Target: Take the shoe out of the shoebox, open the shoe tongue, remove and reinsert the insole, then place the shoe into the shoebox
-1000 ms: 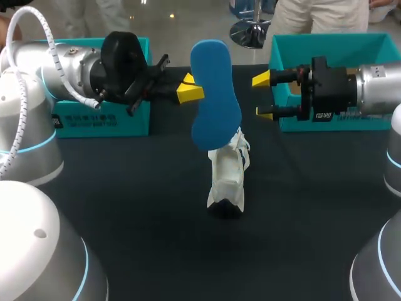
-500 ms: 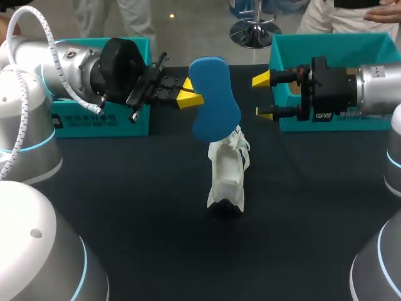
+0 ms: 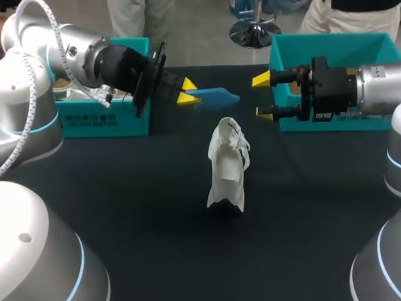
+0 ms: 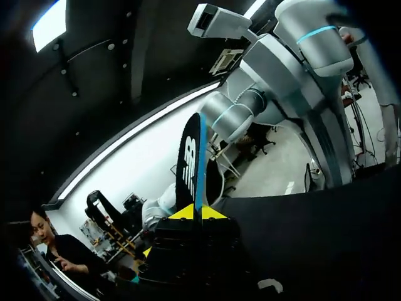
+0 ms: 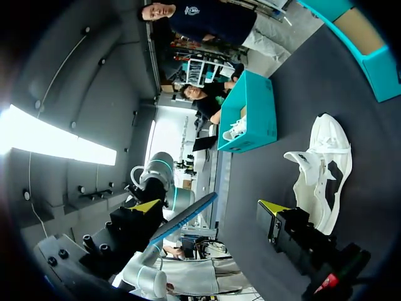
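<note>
Blue insole [image 3: 216, 97] held steeply tilted, pinched in left gripper [image 3: 188, 91]; white shoe [image 3: 228, 166] on table; right gripper [image 3: 263, 96] spread.

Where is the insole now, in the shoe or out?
Out: the left pincer grips the blue insole above the table, apart from the white shoe.

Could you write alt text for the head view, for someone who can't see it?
The left tool grips a blue insole, held steeply tilted above a dark table. A white shoe sits mid-table; the right tool hangs open and empty by a teal box.
</note>
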`<state>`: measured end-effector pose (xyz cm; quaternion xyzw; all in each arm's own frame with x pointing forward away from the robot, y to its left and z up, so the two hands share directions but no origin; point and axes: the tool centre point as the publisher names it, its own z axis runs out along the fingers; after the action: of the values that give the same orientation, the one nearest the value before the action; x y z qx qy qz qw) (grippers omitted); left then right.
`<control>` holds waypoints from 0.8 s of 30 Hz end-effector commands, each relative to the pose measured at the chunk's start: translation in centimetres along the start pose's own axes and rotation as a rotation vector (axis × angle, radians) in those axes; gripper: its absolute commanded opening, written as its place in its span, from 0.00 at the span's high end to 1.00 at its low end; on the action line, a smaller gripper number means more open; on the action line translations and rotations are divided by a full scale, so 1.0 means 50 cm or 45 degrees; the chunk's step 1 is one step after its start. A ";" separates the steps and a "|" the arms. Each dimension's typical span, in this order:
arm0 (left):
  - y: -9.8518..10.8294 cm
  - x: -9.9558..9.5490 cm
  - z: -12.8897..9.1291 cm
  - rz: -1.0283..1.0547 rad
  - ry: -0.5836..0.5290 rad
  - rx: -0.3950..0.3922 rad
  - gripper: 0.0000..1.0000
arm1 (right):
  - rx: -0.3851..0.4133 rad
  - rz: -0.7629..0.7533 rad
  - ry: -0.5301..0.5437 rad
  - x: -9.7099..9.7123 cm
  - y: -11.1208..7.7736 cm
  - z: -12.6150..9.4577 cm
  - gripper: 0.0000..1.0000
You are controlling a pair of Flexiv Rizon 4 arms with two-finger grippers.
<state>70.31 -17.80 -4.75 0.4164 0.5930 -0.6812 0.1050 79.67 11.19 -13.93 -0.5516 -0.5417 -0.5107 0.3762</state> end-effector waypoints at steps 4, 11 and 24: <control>-0.003 -0.009 -0.003 0.224 0.104 -0.078 1.00 | -0.001 0.001 -0.002 0.000 0.001 0.004 0.00; 0.005 -0.002 -0.002 0.269 0.118 -0.104 1.00 | -0.001 0.001 -0.002 0.000 0.001 0.004 0.00; 0.104 0.044 -0.009 0.933 0.252 -0.298 1.00 | -0.001 0.001 -0.002 0.000 0.001 0.004 0.00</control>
<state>72.55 -17.98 -9.50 0.6067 0.5236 -0.5277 0.2817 79.65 11.20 -13.94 -0.5516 -0.5415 -0.5110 0.3760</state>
